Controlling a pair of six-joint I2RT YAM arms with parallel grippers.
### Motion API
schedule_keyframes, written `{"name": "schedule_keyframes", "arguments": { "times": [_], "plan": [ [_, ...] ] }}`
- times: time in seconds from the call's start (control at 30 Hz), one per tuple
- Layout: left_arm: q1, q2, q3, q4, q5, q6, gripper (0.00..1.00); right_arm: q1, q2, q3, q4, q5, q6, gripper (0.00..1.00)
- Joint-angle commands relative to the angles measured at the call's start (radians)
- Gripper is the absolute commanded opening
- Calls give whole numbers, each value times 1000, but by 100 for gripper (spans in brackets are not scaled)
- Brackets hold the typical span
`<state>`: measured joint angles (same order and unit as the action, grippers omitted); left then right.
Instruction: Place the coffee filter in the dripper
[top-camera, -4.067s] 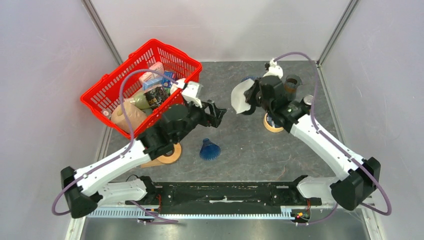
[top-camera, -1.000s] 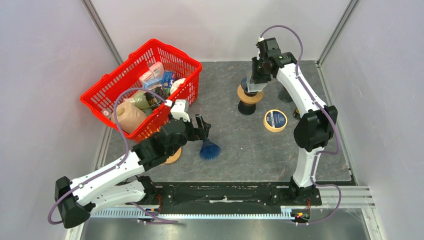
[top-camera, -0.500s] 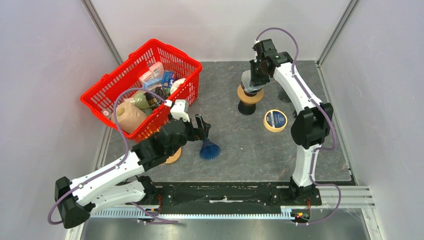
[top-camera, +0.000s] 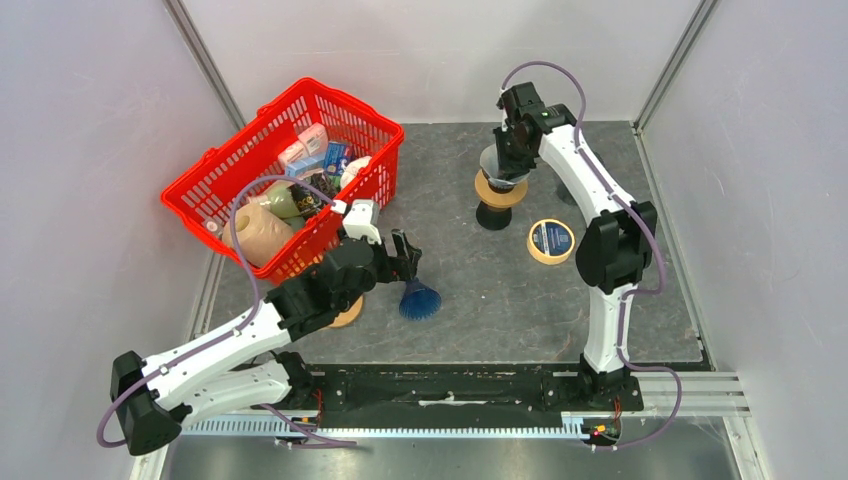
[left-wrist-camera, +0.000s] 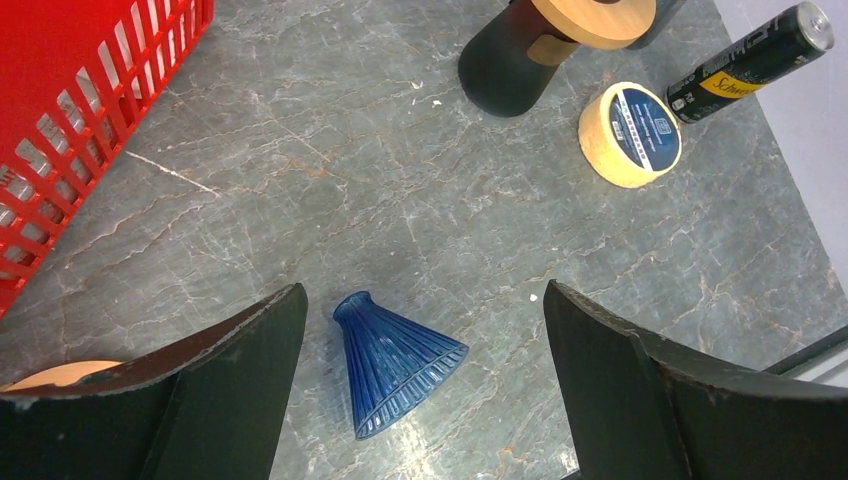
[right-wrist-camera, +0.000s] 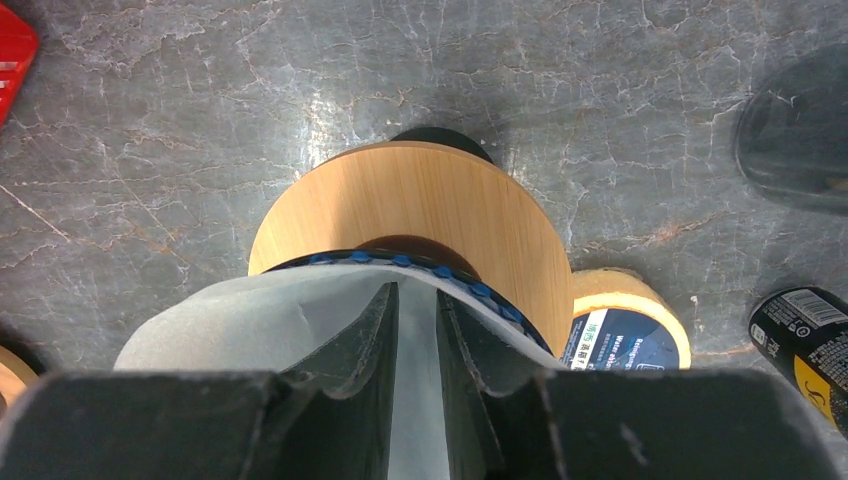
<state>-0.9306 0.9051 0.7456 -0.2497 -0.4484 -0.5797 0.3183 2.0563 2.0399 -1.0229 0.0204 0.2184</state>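
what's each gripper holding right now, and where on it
Right gripper holds nothing, its fingers slightly apart inside the coffee filter; left gripper is open, holding nothing.

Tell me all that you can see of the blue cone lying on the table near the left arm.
The blue cone is ribbed along its length and looks like translucent plastic. It lies on its side on the grey stone-patterned table, narrow neck toward the red basket, wide mouth away. Only the table touches it; the open fingers of the left gripper stand either side, apart.
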Motion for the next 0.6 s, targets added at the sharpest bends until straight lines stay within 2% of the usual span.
{"name": "schedule_keyframes", "arguments": {
  "times": [0.0, 0.1, 0.33, 0.57],
  "plan": [
    [6, 5, 2, 9, -38, -23, 95, 5, 23, 68, -30, 15, -31, 28],
    [6, 4, 2, 6, -42, -23, 95, 7, 37, 78, -39, 16, -34, 29],
    [7, 5, 2, 0, -53, -21, 95, 17, 34, 82, -50, 18, -50, 45],
    [7, 1, 3, -5, -59, -21, 95, 31, 26, 83, -54, 31, -53, 53]
  ]
}}
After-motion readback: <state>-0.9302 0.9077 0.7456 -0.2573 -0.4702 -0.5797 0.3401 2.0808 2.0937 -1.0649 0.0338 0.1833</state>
